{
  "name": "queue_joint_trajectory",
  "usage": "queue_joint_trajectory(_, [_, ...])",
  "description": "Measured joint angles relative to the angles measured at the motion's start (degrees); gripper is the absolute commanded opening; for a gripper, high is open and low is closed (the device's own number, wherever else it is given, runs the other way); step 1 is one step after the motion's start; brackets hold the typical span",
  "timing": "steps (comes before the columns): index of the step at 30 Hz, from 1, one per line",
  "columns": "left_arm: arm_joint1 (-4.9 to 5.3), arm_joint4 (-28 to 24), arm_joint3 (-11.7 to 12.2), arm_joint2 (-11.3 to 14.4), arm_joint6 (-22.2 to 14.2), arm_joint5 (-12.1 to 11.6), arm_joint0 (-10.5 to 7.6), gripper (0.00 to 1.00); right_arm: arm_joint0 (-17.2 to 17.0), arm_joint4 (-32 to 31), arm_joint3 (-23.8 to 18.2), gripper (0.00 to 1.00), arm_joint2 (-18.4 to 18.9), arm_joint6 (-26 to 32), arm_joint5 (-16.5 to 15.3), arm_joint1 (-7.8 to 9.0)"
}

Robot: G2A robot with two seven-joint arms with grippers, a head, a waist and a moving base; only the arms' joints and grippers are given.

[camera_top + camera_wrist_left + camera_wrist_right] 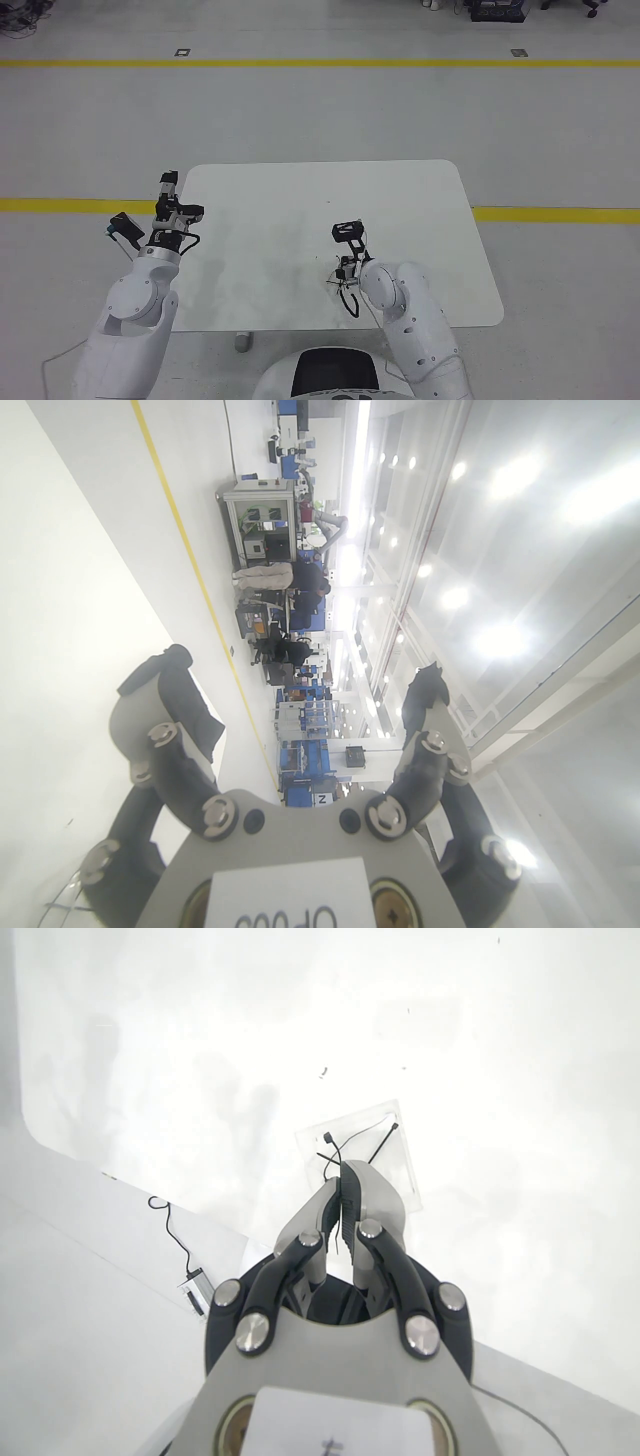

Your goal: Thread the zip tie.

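**Right pincer pinches a zip tie, left pincer spread**

At the left centre of the top view, the left pincer point(178, 197) hangs just off the left edge of the white table point(300, 190). Its fingers point(165, 700) are spread wide with nothing between them.

Right of centre and low in that frame, the right arm is over the near part of the table. The right pincer point(341, 1178) is pressed together on a black zip tie point(341, 1234). The strip runs between the pads, and a thin end pokes out past the tips.

Just beyond those tips, mid-frame in the right wrist view, a clear tray point(407, 1168) lies flat on the table. A second tie point(382, 1144) lies in it at a slant.
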Motion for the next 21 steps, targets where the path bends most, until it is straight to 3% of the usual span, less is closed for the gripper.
queue_joint_trajectory(9, [0.00,0.0,0.0,0.0,0.0,0.0,0.00,1.00,-0.4,0.8,-0.1,0.00,0.5,-1.2,-0.9,0.16])
queue_joint_trajectory(10, [0.00,0.0,0.0,0.0,0.0,0.0,0.00,1.00,-0.8,1.9,0.0,0.00,0.9,-2.7,-2.1,0.32])
queue_joint_trajectory(14, [0.00,0.0,0.0,0.0,0.0,0.0,0.00,1.00,-1.5,11.2,1.9,0.00,5.5,-8.9,-16.0,1.91])
queue_joint_trajectory(15, [0.00,0.0,0.0,0.0,0.0,0.0,0.00,1.00,-1.2,13.1,2.4,0.00,5.9,-9.1,-17.8,2.34])
queue_joint_trajectory(21, [0.00,0.0,0.0,0.0,0.0,0.0,0.00,1.00,2.7,26.2,5.5,0.00,3.2,-7.9,-16.1,7.25])
